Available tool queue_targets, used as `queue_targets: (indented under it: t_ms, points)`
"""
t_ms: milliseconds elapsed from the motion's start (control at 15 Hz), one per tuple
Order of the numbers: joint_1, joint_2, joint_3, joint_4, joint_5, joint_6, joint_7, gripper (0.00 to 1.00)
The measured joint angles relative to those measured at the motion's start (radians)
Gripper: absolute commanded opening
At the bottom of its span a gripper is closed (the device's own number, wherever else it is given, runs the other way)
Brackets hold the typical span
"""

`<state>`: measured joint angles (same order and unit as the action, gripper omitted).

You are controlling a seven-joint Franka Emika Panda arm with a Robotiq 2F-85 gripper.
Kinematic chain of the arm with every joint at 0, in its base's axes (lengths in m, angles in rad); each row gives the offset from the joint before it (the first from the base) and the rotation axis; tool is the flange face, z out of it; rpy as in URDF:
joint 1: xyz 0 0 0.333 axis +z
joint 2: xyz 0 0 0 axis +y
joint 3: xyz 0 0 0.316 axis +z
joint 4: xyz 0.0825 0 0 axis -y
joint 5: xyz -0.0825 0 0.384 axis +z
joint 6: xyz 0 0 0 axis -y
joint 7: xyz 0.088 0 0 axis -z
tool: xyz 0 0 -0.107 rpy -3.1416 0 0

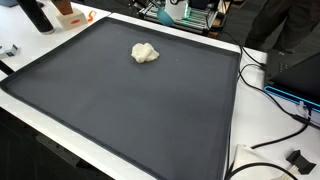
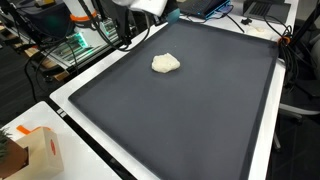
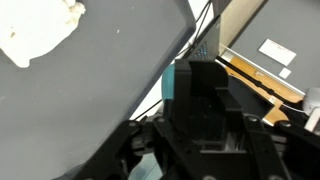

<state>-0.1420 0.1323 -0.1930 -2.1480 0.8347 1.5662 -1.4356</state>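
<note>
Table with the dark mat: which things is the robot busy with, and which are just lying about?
Busy with:
- the pale lump, alone on the dark mat

Just lying about:
- the black plug off the mat's edge
- the pale box with an orange mark, near a corner
- the green gear behind the far edge

The cream-white crumpled lump of soft material (image 1: 145, 53) (image 2: 166, 64) (image 3: 38, 30) is plain and unpatterned, slightly shaded grey in its folds. Under it, the dark grey flat mat (image 1: 120, 105) (image 2: 190, 110) is one even matte tone with a few pale specks. The white-edged desk (image 1: 236, 125) (image 2: 68, 97) frames it as a bright border. The black pincer (image 3: 205, 125) carries a teal scraper. A small cardboard box (image 2: 42, 152) is orange and white. Thin cables (image 1: 285, 128) are black.
</note>
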Motion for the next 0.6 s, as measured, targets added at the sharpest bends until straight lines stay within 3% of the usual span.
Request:
queue_targets:
  t_ms: [267,600]
  points:
    - [-0.072,0.115,-0.001,0.055,0.077,-0.149,0.002,0.25]
    - [-0.125,0.226,-0.004,0.1,0.159,-0.176,0.029,0.25]
